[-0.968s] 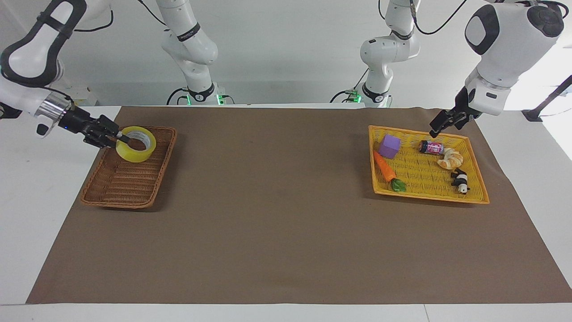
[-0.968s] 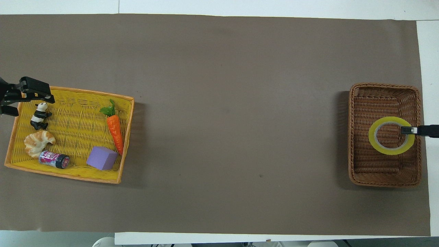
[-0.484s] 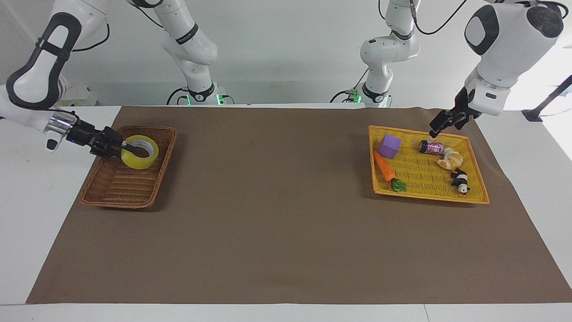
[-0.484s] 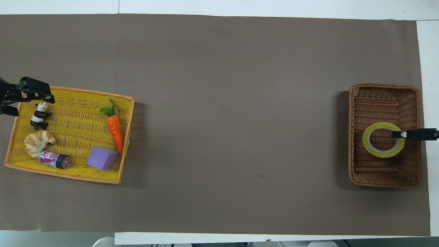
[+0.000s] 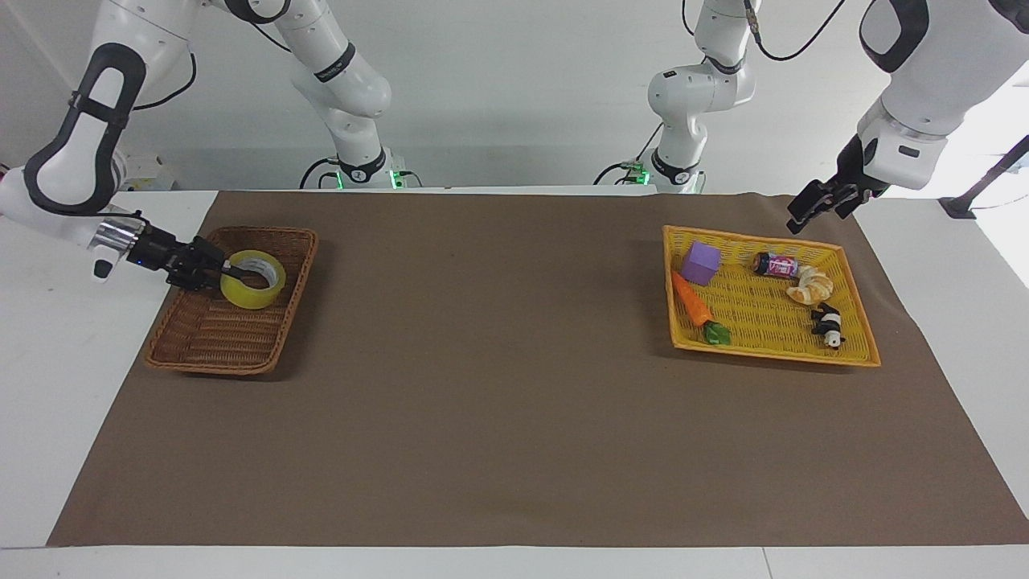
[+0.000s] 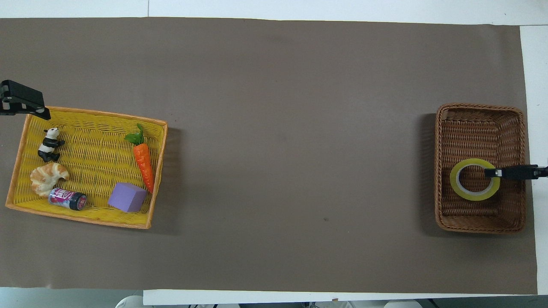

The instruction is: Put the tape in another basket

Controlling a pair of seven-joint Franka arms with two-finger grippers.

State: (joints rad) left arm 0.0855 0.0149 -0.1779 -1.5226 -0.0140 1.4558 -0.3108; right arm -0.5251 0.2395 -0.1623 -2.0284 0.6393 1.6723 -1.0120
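Right hand (image 5: pixel 227 270) is clamped on the tape roll's (image 5: pixel 254 279) wall at 3 o'clock, inside the wicker basket (image 5: pixel 225 338). Left hand (image 5: pixel 812 207) hangs wide open, empty, over the yellow tray's (image 5: pixel 768 352) corner.

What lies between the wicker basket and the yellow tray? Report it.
Nothing: only bare brown mat between the basket and the yellow tray, clearest in the overhead view.
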